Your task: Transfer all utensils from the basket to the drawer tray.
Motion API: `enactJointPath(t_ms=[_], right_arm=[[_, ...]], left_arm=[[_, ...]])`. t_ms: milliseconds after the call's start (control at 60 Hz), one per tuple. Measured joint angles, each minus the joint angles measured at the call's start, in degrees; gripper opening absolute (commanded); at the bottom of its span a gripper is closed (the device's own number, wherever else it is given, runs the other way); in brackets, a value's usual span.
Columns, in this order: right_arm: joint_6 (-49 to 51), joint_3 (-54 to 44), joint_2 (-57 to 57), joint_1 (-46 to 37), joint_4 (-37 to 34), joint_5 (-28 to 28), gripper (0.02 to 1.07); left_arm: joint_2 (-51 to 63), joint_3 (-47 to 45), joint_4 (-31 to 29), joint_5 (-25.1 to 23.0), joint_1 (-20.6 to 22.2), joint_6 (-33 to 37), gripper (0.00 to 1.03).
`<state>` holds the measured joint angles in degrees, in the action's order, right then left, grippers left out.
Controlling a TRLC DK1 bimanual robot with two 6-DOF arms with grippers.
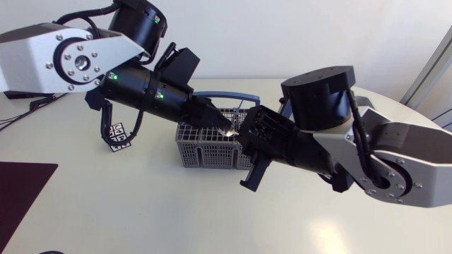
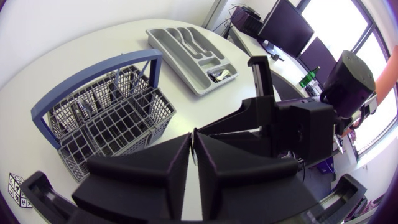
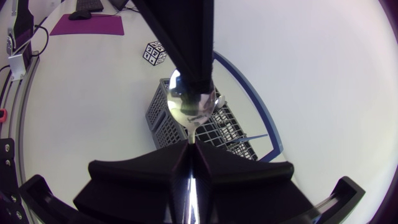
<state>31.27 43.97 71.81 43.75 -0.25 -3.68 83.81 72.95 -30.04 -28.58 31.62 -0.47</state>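
Where the silver-grey left arm [image 1: 42, 60] and right arm [image 1: 395, 162] slant in to meet above one grey wire basket [image 1: 205, 152] with a blue handle, one shiny metal spoon [image 3: 179, 102] is held over it. The left gripper [image 2: 192, 140] pinches its bowl and the right gripper [image 3: 190, 149] is clamped on its handle. One grey plastic drawer tray [image 2: 174, 59] lies beyond the basket, with several shiny utensils [image 2: 221, 74] in its end compartment.

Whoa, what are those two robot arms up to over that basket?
They are holding one spoon between them above the grey basket. The right gripper is shut on its handle, and the left gripper appears to pinch the tip of its bowl. The drawer tray lies beyond the basket, with some cutlery in one end compartment.
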Motion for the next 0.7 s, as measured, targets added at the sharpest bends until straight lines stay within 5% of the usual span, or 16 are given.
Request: enactJointPath(t_ms=[250, 417, 700], right_arm=[[0.0, 0.3, -0.2, -1.1, -3.4, 2.3, 0.1], [1.4, 0.3, -1.6, -7.4, -6.8, 9.0, 0.1], [17.0, 0.1, -3.5, -35.5, -17.5, 26.8, 0.11]], left_arm=[[0.0, 3.3, -0.1, -1.0, -1.8, -0.6, 0.68], [-0.1, 4.9, -0.1, -1.2, -6.7, -0.5, 0.7], [-0.3, 5.5, -0.1, -1.1, -16.1, 3.3, 0.73]])
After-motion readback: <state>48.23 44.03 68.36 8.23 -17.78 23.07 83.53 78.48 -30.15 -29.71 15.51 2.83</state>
